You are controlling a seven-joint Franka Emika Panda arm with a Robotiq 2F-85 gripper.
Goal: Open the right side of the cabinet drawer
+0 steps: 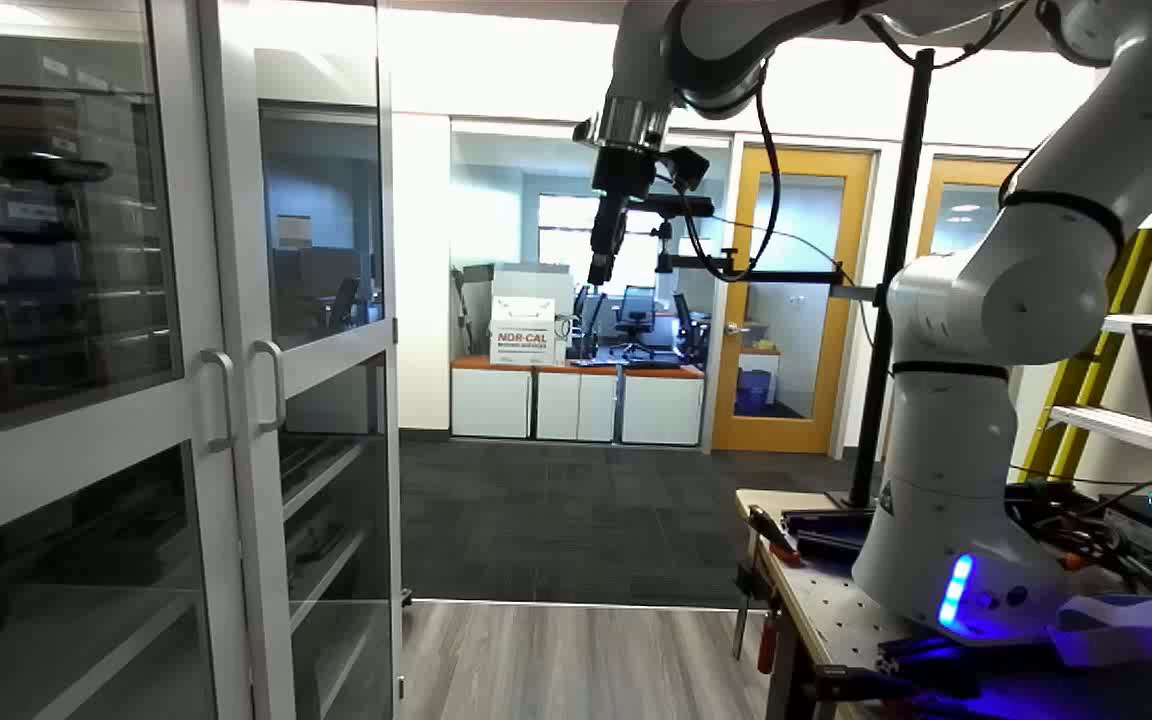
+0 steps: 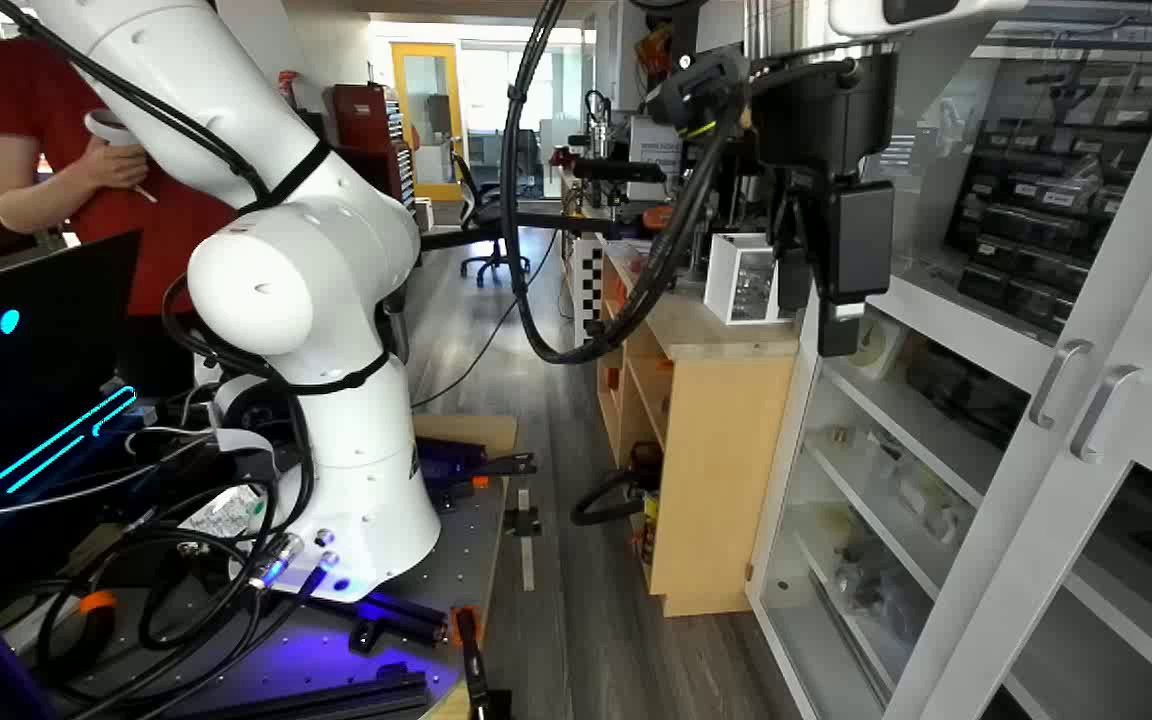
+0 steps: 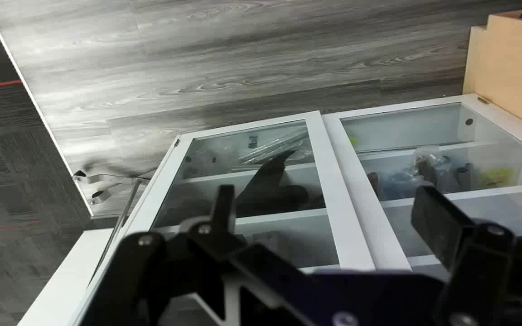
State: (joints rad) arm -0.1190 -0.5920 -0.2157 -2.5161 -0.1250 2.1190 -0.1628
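The tall silver-grey cabinet has two glass doors that look shut. Its right-hand door (image 1: 331,375) is the far leaf in an exterior view, with a slim vertical bar handle (image 1: 271,385). It is the near leaf (image 2: 1041,560), with its handle (image 2: 1101,415), in an exterior view. In the wrist view the right-hand door (image 3: 333,194) lies left of the seam; no handle shows there. My gripper (image 3: 324,192) is open and empty, its fingers apart over the seam in that view. It points down, apart from the doors, in both exterior views (image 1: 599,268) (image 2: 841,325).
The left-hand door (image 2: 971,530) adjoins, its handle (image 2: 1058,385) close beside. A wooden cupboard (image 2: 721,480) stands against the cabinet's left side. My base stands on a workbench (image 1: 806,610) with cables and a black pole (image 1: 904,270). A person in red (image 2: 171,260) stands behind.
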